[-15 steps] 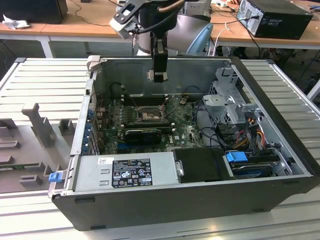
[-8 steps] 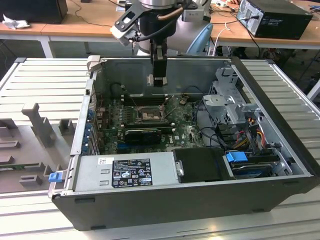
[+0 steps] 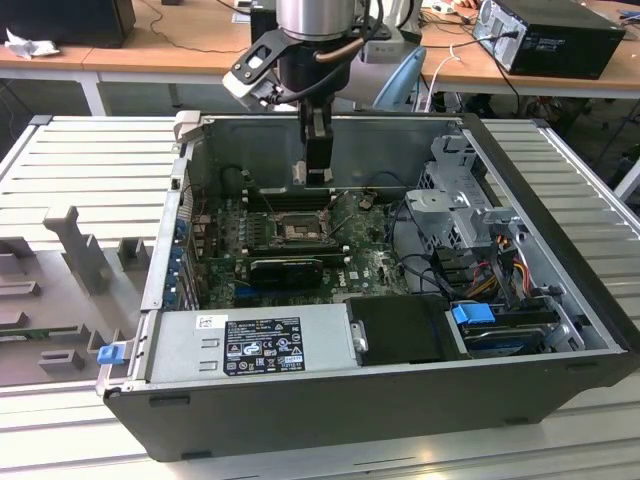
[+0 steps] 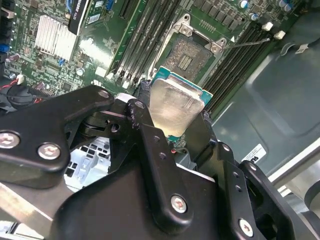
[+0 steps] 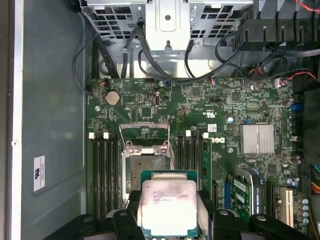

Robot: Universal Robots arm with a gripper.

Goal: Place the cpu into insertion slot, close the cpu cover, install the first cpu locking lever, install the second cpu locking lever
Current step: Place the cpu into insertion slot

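Clamped the cpu [image 4: 176, 105] between the two black fingers [image 4: 207, 131] of the gripper [image 3: 318, 172], closed only as far as the chip's opposite edges, pale silver top turned toward the cameras in both wrist views. Held it in the air inside the open computer case [image 3: 400, 410], above the green motherboard [image 5: 225, 107] and clear of it. Kept it just short of the insertion slot [image 5: 145, 167], not seated: overlapped the socket's near edge in the first wrist view, with the dark contact field left bare. Showed that same bare socket beyond the chip in the second wrist view, with long black memory slots [image 4: 145, 35] on either side. Left the cpu cover [image 5: 144, 131] swung up off the socket at its far edge, and a thin wire locking lever [image 4: 250, 43] standing out unlatched to one side. Reached down, in the exterior view, over the case's far wall, well apart from the power supply [image 3: 250, 340] at the near wall.
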